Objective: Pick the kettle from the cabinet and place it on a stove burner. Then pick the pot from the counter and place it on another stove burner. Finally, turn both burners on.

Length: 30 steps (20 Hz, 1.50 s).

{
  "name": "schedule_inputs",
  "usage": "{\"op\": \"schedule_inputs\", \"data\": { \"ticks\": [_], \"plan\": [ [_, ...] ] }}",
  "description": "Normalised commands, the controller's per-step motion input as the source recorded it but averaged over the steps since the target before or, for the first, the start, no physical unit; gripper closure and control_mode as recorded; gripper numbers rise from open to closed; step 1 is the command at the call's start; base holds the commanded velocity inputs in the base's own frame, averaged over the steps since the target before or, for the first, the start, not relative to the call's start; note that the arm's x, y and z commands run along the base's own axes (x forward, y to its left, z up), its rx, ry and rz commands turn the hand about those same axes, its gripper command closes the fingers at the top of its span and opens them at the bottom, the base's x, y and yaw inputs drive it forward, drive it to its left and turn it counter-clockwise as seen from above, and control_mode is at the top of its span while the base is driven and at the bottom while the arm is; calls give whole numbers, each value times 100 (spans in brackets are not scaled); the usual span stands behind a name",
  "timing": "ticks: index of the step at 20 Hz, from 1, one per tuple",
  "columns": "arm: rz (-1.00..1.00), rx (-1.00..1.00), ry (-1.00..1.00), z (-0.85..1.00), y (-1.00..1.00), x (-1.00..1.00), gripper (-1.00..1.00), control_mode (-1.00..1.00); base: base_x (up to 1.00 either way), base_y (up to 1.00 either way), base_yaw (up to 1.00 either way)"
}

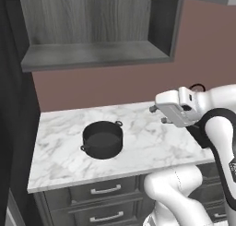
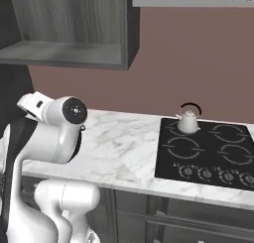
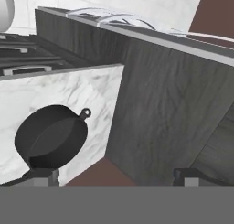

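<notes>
One pot (image 1: 102,139) sits on the counter (image 1: 60,156), one kettle (image 2: 188,121) occupies one of four stove burners (image 2: 183,148), and the single gripper (image 1: 158,114) hovers, jaws wide, holding nothing.

Even, flat light fills all three rendered pictures, with no clear single source and no glare on any surface. The counter (image 1: 138,146) reads bright and slightly washed, its grey veins soft. The pot (image 1: 102,139) throws only a faint, diffuse shadow at its base, and its inside is near black with little detail. The cabinet (image 1: 97,36) interior is dimmer than the wall below it, and the far left of the left base view falls into deep shade. The black cooktop (image 2: 208,152) shows no reflections. Edges look a little soft and jagged at this low resolution; straight lines stay straight toward the borders
</notes>
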Motion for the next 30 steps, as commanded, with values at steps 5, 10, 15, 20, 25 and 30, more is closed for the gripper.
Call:
{"op": "schedule_inputs", "data": {
  "ticks": [5,10,15,20,25,30],
  "plan": [
    [0,0,0,0,0,0,-100,100,45,24,0],
    [0,0,0,0,0,0,-100,100,42,24,0],
    [0,-2,0,-1,4,0,-100,-100,12,19,0],
    [0,-10,3,-14,24,0,-100,-100,0,0,0],
    [0,-8,9,-26,23,1,-100,-100,0,0,0],
    [0,-2,11,-19,12,9,-100,-100,0,0,0]
  ]
}}
